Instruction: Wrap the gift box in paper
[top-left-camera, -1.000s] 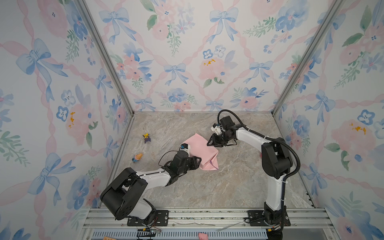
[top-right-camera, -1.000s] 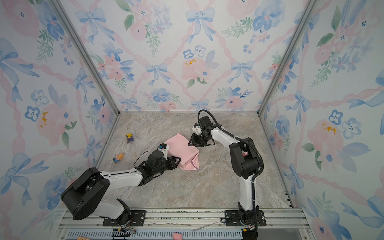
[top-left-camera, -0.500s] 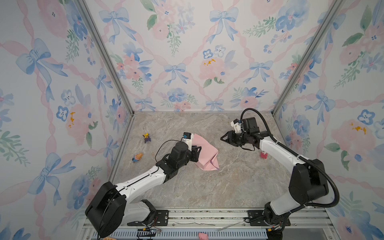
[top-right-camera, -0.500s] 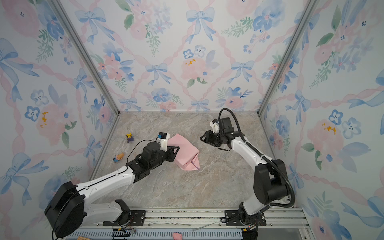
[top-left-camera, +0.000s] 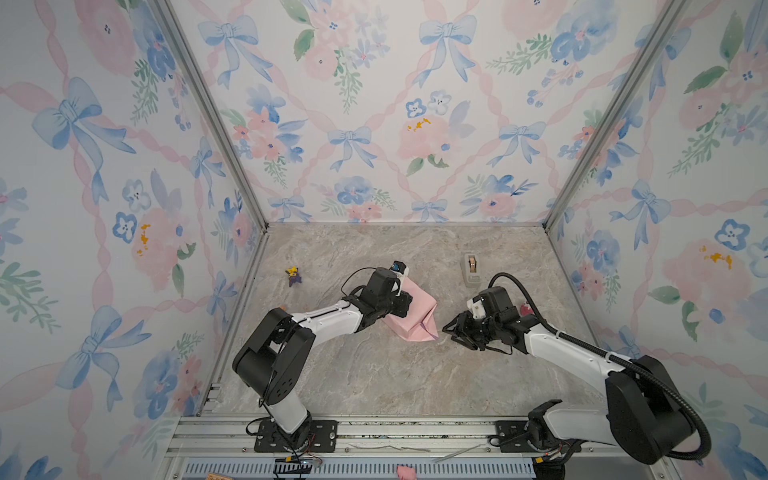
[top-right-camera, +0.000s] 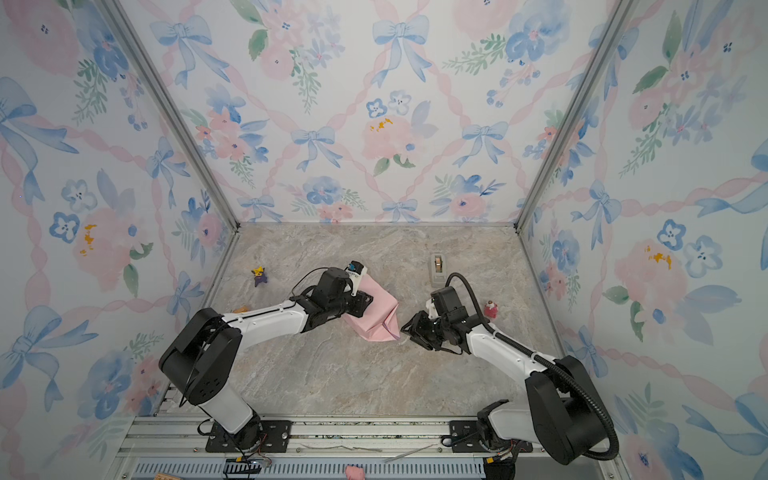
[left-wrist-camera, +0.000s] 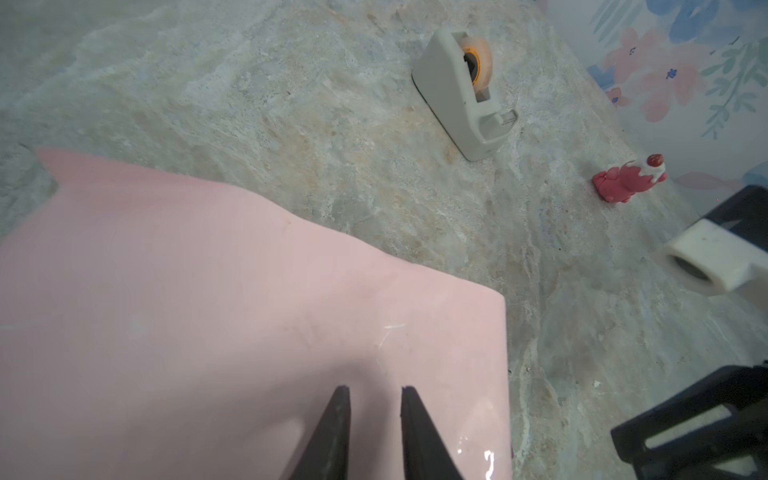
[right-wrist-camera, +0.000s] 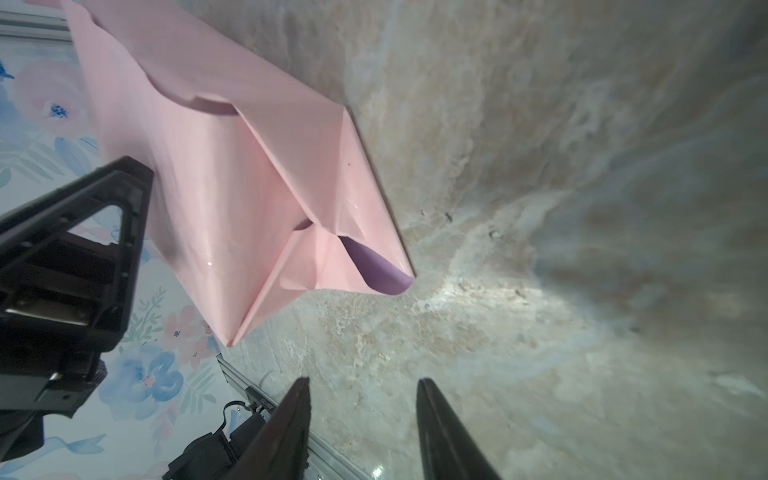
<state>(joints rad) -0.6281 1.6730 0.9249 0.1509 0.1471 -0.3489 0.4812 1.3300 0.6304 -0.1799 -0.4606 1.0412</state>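
Paper lies folded beneath the narrowly parted left end effector, its loose flap just ahead of the half-open, empty right end effector.

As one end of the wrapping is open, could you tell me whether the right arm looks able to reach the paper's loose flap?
Probably yes: the right gripper, jaws apart, faces the paper's loose flap with only bare table between them. The left gripper is over the wrapping's top, away from that end.
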